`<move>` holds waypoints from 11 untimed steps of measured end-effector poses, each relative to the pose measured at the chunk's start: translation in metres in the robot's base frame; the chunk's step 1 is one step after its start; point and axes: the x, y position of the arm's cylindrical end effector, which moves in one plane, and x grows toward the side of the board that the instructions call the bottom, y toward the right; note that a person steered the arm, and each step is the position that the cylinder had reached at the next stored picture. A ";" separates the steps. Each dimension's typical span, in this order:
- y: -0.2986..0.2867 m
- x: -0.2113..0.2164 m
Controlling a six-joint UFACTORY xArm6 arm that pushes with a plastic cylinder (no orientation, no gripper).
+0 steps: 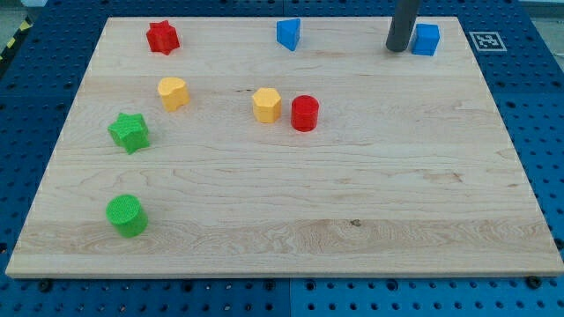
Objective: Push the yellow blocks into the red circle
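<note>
Your tip (398,49) is bare, no hand, grasps nothing; it sits at view's top right, just left of a blue cube (426,40). One yellow block (266,105) is beside the red cylinder (305,114), the other yellow (173,92) well left. Prob light, slippery; push flat faces, centre-on.

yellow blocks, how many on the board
2. One yellow block sits toward the view's left, above the green star; the other yellow block is near centre, beside the red cylinder. None appears hidden.

Single camera, high and angled down from the board's near edge. Wooden board (291,194) fills nearly the whole frame; blue pegboard table (546,132) shows only at the margins.
</note>
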 end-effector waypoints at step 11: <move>-0.402 0.045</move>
